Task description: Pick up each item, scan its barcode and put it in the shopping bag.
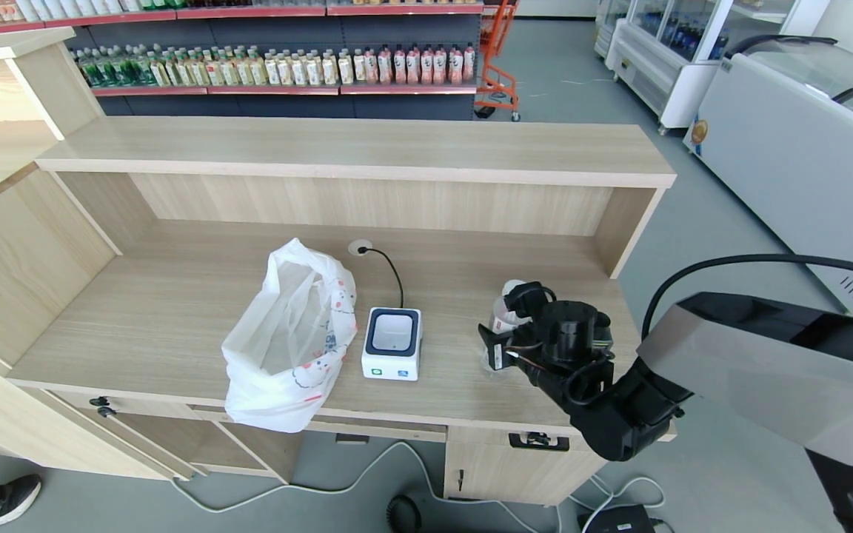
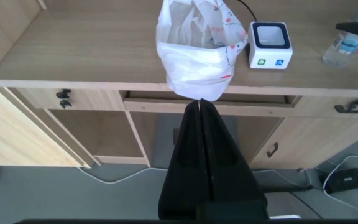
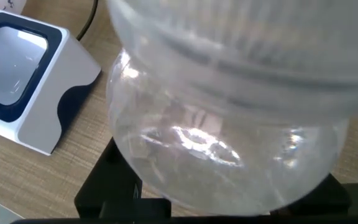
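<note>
Gripping a clear plastic bottle (image 1: 503, 314), the right gripper (image 1: 509, 326) has its black fingers (image 3: 107, 186) one on each side of the bottle's lower body. They are opened only as far as the bottle's width and touch it on both sides. Bottle sits between the fingers, upright, base on the light wooden counter (image 1: 175, 311). In the right wrist view the bottle (image 3: 229, 124) fills the gap between the two fingers.

White box-shaped barcode scanner with a dark blue frame (image 1: 392, 342) stands on the counter near the right gripper's fingers, on their left side, apart from the bottle, window facing up. A black cable (image 1: 389, 270) runs from the scanner's back to a round hole in the counter.

White plastic shopping bag with red print (image 1: 289, 333) stands just beside the scanner on the side away from the right fingers, mouth open upward, bottom sagging over the counter's front edge.

Left gripper (image 2: 201, 107) has its black fingers pressed together, only a thin line between them, nothing held. It hangs in front of the counter and lower than its top. The bag (image 2: 191, 56) is straight ahead of the fingertips; the scanner (image 2: 270, 43) and the bottle (image 2: 340, 50) are off to their right.
</note>
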